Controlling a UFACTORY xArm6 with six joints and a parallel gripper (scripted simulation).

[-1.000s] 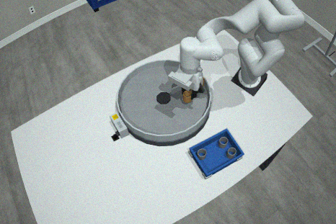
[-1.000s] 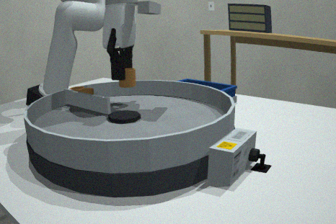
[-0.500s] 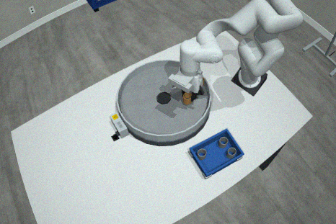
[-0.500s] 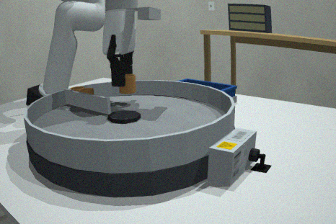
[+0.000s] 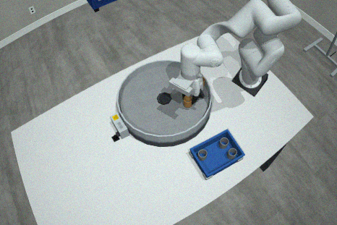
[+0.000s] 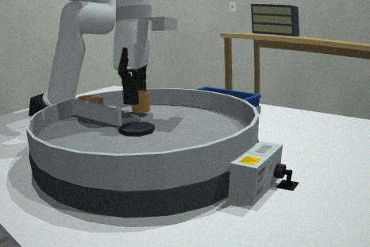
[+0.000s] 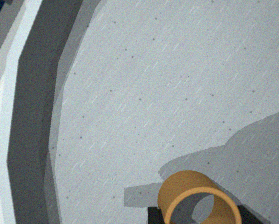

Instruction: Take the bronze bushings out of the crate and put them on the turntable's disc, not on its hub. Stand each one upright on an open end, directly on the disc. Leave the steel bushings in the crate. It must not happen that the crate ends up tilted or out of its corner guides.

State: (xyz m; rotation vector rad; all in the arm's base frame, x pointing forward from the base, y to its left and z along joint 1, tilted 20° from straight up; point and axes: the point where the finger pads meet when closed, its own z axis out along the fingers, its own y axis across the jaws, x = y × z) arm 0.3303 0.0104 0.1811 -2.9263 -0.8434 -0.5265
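My gripper (image 6: 132, 88) is shut on a bronze bushing (image 6: 141, 102), held upright with its open end up. The bushing is low over the grey turntable disc (image 5: 164, 116), to the right of the black hub (image 5: 164, 98); I cannot tell if it touches the disc. In the wrist view the bushing (image 7: 197, 200) shows as an orange ring over the disc, near the raised rim. Another bronze piece (image 6: 90, 98) shows partly behind a grey bar at the disc's far side. The blue crate (image 5: 217, 152) holds three steel bushings (image 5: 223, 142).
A grey bar (image 6: 95, 111) runs from the rim towards the hub across the disc. A raised rim (image 6: 159, 152) rings the disc. A grey control box (image 5: 119, 125) sits at the turntable's side. The arm's base (image 5: 251, 80) stands behind the turntable.
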